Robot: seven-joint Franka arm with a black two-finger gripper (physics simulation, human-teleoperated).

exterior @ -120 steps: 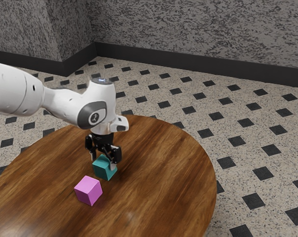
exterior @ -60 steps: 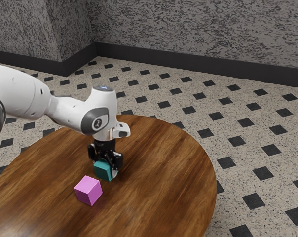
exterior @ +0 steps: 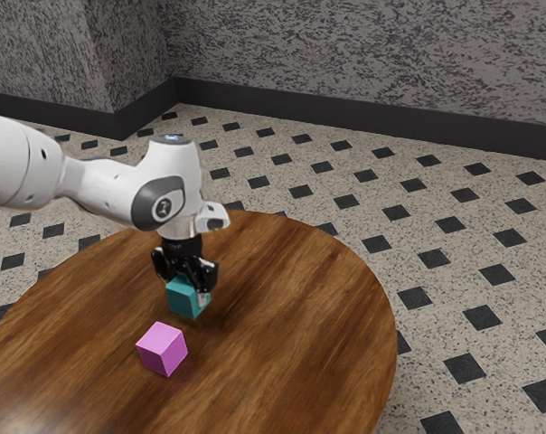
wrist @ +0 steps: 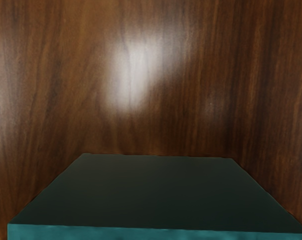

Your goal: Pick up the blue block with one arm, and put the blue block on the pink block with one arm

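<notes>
Gripped the blue block [exterior: 186, 299] between the jaws, pinching it from two opposite sides, no wider apart than the block itself; pointed the jaws straight down from the end of a white arm [exterior: 65, 176] reaching in from the exterior view's left. Held the block level and upright, low over the round wooden counter [exterior: 300, 307]; could not tell for certain whether its underside touched the wood or hung just clear of it.

Saw the pink block [exterior: 161, 348] resting on the counter, near the blue block but apart from it, closer to the camera and a little toward the exterior view's left; found the blue block beside the pink one and not on top of it.

Looked down, in the wrist view, on the dark teal top of the blue block [wrist: 156, 195] just under the hand; made out the brown grain of the counter [wrist: 51, 75] beyond it, with a pale patch of glare [wrist: 133, 75] on the wood.

Noted, around the counter, a floor [exterior: 436, 208] of pale speckled tiles set with black squares; behind it, a speckled grey wall [exterior: 345, 45] with a dark skirting [exterior: 345, 113] along its foot.
</notes>
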